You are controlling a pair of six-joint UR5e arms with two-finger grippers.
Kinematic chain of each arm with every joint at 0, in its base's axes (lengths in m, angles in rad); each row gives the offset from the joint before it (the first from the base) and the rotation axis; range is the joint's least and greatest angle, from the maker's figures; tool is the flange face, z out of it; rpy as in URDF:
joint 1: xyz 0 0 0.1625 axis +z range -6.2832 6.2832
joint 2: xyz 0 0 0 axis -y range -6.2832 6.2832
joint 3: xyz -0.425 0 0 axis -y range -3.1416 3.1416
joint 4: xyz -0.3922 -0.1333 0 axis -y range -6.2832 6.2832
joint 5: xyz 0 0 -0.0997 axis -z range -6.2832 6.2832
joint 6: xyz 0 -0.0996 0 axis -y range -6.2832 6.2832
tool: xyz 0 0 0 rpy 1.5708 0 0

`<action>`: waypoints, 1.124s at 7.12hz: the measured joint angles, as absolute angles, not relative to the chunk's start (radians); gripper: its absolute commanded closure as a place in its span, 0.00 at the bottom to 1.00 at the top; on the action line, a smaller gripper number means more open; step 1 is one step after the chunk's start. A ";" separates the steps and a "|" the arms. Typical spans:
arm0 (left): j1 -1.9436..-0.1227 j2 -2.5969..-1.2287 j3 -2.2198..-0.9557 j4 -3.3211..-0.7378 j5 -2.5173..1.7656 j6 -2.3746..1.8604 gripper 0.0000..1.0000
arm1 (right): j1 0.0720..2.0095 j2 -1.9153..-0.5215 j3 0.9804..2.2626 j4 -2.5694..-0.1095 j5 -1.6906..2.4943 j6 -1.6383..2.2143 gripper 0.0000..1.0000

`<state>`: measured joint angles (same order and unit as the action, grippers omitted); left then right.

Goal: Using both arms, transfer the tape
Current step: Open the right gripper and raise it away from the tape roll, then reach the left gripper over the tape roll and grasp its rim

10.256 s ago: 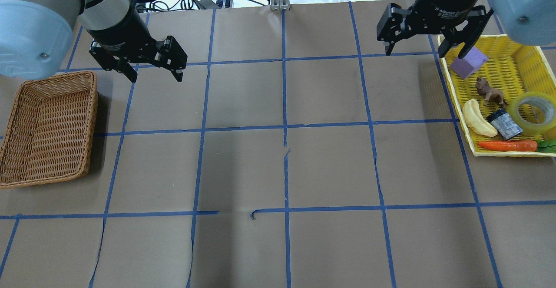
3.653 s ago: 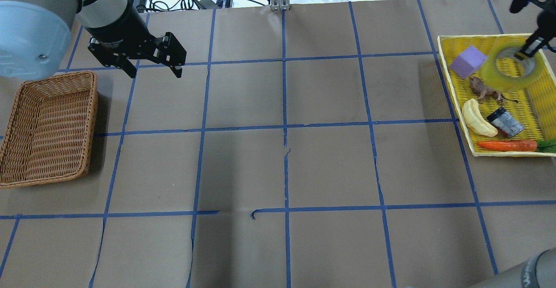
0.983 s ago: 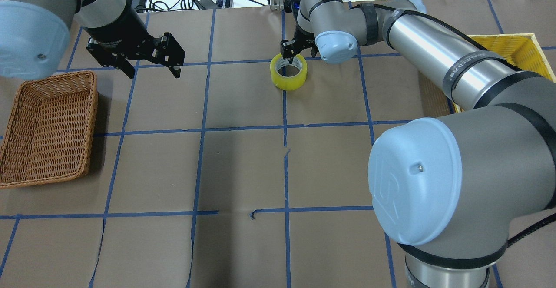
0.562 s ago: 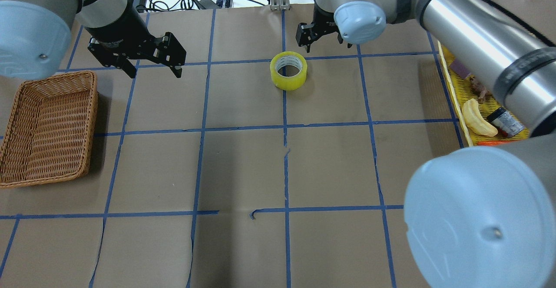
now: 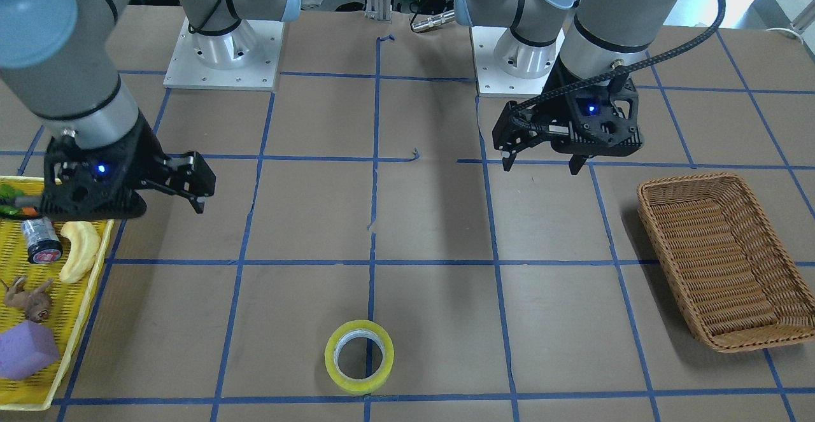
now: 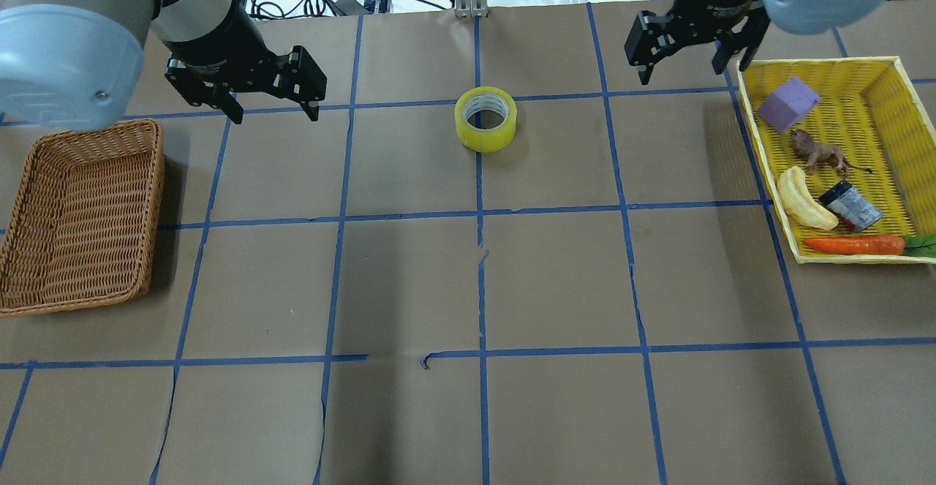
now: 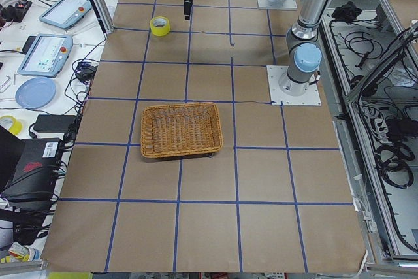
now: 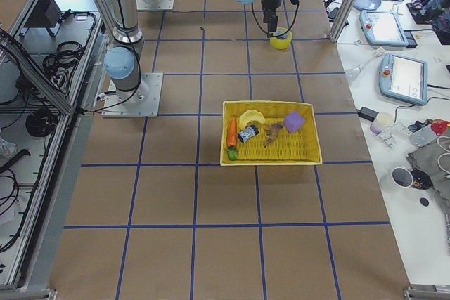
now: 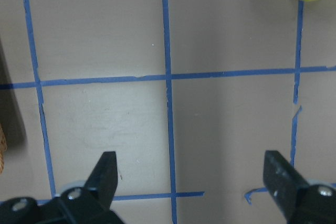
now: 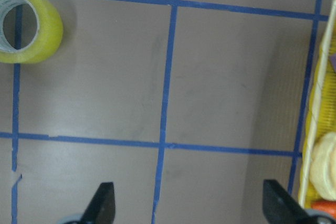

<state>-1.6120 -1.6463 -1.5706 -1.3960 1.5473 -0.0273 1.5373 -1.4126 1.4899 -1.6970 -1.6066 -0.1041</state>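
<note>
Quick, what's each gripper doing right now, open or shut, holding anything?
Left gripper: open, holding nothing.
Right gripper: open, holding nothing; the wide yellow-green roll of packing tape sits free between the two.

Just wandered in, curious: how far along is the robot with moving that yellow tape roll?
Done: the tape lies on the middle of the table, outside the yellow tray. In hand: nothing; the right tool and left tool both hang open, empty. Left: the left tool likely must grab it, perhaps for the wicker basket.

Bright diffuse overhead light washing table (image 6: 556,280); soft broad shadows falling across; tape (image 6: 485,137) casting faint shadow; wrist views blurring slightly.
</note>
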 measured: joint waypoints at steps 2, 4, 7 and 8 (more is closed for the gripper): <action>-1.680 -1.747 -1.573 -1.244 1.533 -0.112 0.00 | 1.525 -1.516 1.559 -1.665 -1.608 -0.094 0.00; -1.723 -1.929 -1.563 -1.018 1.445 -0.198 0.00 | 1.525 -1.540 1.516 -1.561 -1.609 -0.091 0.00; -1.812 -2.159 -1.417 -0.893 1.438 -0.307 0.00 | 1.527 -1.544 1.486 -1.510 -1.603 -0.092 0.00; -1.820 -2.211 -1.382 -0.883 1.446 -0.311 0.00 | 1.527 -1.544 1.485 -1.512 -1.602 -0.093 0.00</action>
<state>-1.8204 -2.2109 -1.3823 -0.8825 1.4461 -0.3112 1.5273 -1.5441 1.4855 -1.5117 -1.6017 -0.0932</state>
